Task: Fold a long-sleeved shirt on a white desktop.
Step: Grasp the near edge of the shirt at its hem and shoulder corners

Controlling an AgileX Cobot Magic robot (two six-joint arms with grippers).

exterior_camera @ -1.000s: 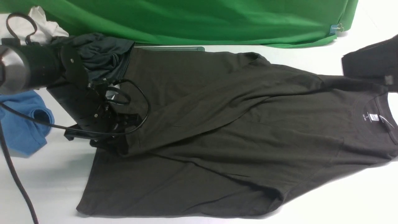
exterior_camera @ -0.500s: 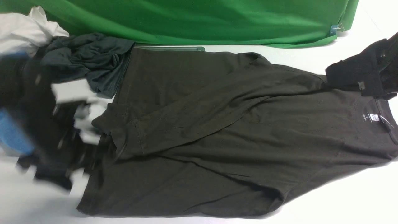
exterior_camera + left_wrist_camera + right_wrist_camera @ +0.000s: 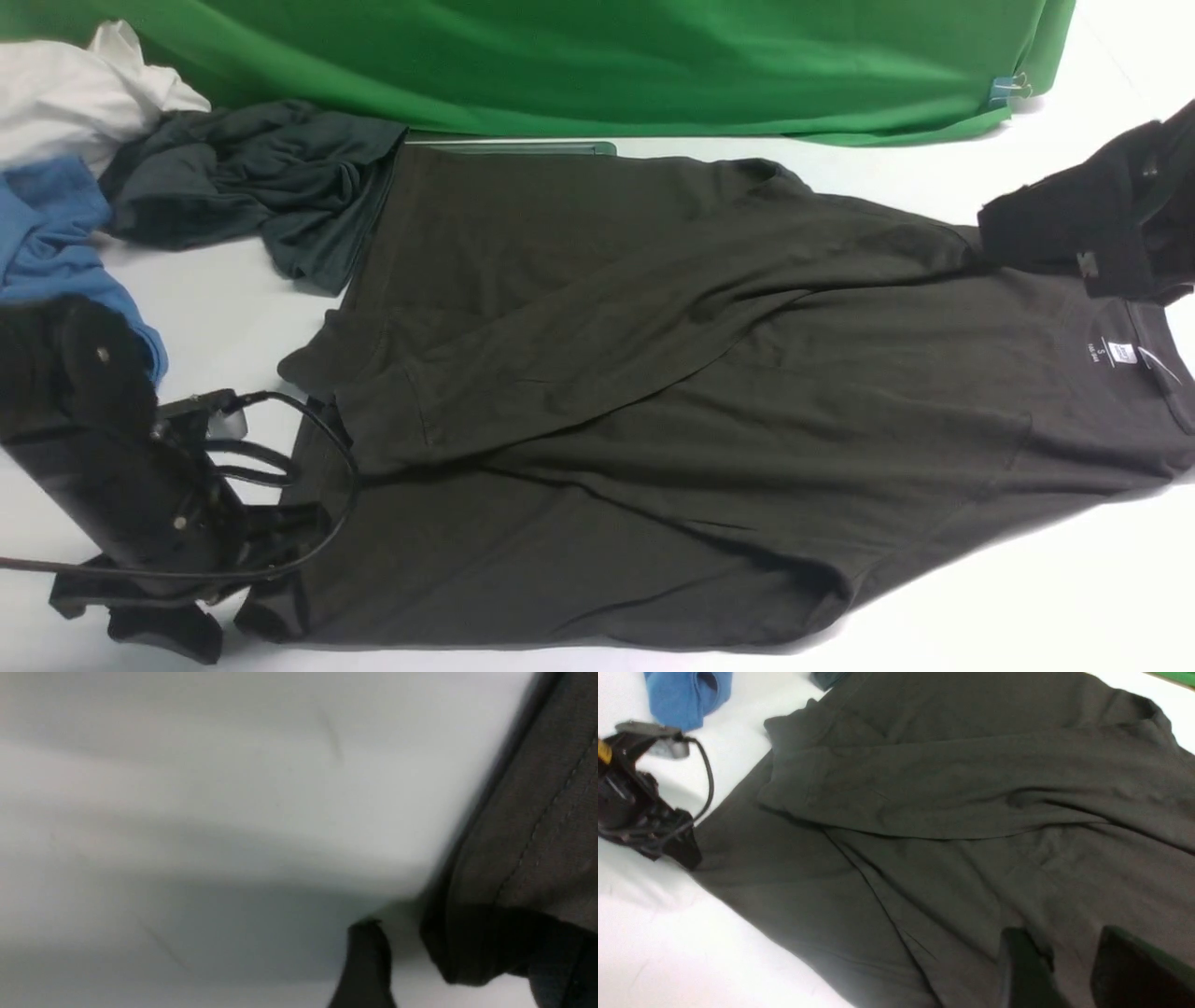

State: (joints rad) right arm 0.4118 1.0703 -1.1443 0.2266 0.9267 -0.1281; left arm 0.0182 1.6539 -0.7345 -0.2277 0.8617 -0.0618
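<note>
Front view: at the far left lie a blue garment (image 3: 51,233) and a grey garment (image 3: 252,187). The left jaws sit low at the near hem corner of the shirt (image 3: 653,392), which lies flat across the desk (image 3: 1027,607) with its sleeves folded in. Whether they grip cannot be told. The right jaws hang released above the far shoulder by the collar. Each pair should probably pinch both layers and lift evenly, keeping the fold square.

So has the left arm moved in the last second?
Yes. The left gripper came toward the camera, away from the charcoal garment it overlapped, and now sits at the near hem corner of the shirt.
</note>
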